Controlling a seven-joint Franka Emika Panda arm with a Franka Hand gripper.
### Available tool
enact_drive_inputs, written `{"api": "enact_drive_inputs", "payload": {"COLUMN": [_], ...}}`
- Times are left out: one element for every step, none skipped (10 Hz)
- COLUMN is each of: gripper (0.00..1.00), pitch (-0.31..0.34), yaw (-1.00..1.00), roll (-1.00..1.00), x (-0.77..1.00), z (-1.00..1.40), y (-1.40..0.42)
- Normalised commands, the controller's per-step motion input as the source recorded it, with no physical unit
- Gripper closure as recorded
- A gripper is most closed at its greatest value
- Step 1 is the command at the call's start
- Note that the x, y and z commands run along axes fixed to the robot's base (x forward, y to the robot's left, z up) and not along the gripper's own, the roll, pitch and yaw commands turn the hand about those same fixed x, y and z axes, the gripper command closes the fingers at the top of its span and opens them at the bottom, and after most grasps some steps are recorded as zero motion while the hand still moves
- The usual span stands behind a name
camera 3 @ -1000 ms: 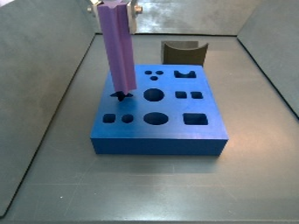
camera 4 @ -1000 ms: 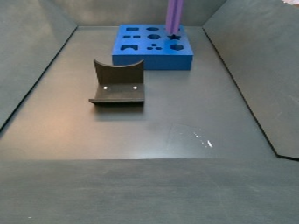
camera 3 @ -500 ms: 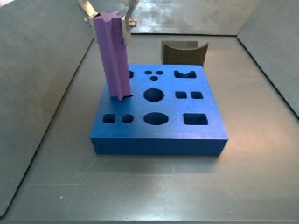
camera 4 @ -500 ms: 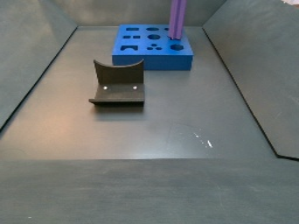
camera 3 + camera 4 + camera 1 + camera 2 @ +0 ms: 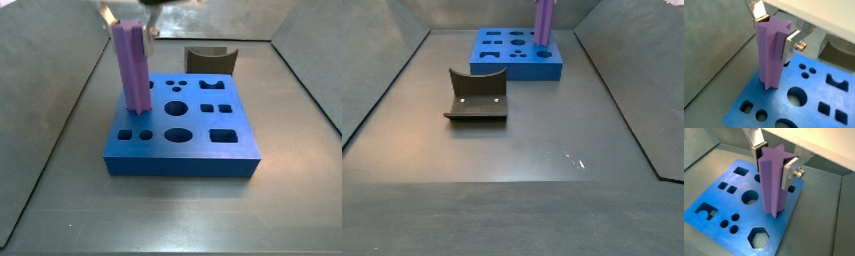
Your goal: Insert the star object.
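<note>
The star object [image 5: 132, 68] has sunk lower into the blue block [image 5: 183, 135], end effector [image 5: 775, 31] following.

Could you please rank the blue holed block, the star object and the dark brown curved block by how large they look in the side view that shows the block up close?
1. Blue holed block.
2. Star object, under the gripper.
3. Dark brown curved block, though it stands farther back, so it may only look smallest.

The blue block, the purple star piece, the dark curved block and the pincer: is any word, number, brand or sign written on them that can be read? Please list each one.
None: no readable text shows in any view.
The blue holed block bears only cut-out shapes.
The star object, standing in the block, is plain.
The pincer around its top shows only a bolt.
The dark brown curved block is unmarked.
</note>
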Motion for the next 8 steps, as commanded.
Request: {"api": "enact_drive_inputs", "payload": {"gripper": [1.0, 1.0, 1.0, 1.0, 1.0, 1.0, 1.0, 1.0], "pitch": [0.0, -0.08, -0.123, -0.13, -0.15, -0.126, -0.097, -0.036], "yaw": [-0.22, -0.19, -0.13, 0.0, 0.0, 0.0, -0.03, 0.0], "roll": [-0.09, -0.12, -0.04, 0.0, 0.04, -0.06, -0.06, 0.0], "x": [0.0, 0.0, -0.01, 0.0, 0.0, 0.0, 0.0, 0.0], "z": [-0.49, -0.6, -0.68, -0.64, -0.57, -0.3, -0.19, -0.02], "y": [0.04, 0.0, -0.11, -0.24, -0.1, 0.02, 0.04, 0.0]}}
